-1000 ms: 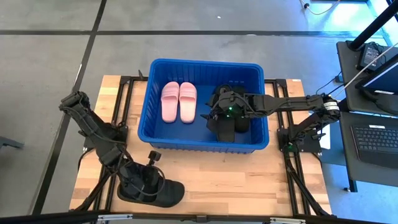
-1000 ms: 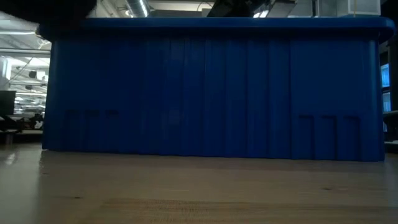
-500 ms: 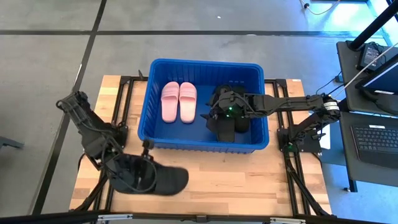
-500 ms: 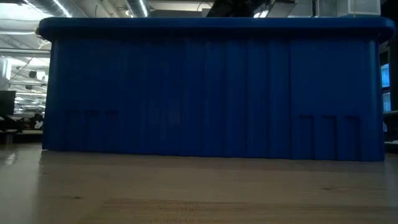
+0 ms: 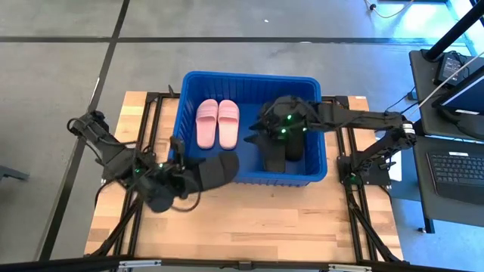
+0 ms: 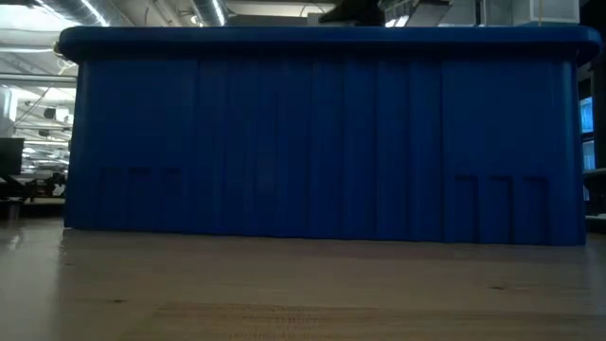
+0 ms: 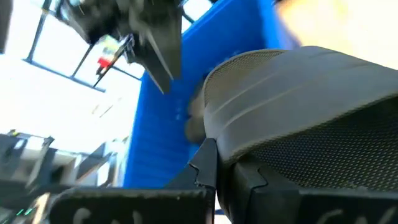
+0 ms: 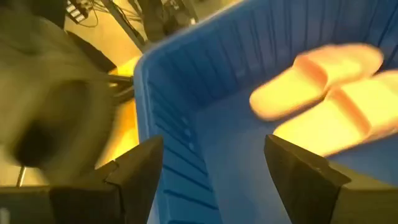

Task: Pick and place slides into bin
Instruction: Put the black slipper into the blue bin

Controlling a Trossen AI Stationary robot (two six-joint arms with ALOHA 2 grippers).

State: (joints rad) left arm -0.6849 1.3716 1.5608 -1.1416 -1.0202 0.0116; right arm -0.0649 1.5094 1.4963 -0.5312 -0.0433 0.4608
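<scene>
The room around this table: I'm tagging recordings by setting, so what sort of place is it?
Most likely an industrial robotics lab or workshop. The wooden table stands on a grey concrete floor marked with dark lines, a desk with a laptop sits beside it, and the low view shows ceiling strip lights.

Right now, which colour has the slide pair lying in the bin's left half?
Pale pink; the high view shows it best.

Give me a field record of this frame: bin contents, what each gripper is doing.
bin: blue, on the table
in bin: pink pair, black pair
left gripper: shut on black slide, its toe over the bin's near rim
right gripper: open, inside the bin above the black pair, holding nothing
</scene>
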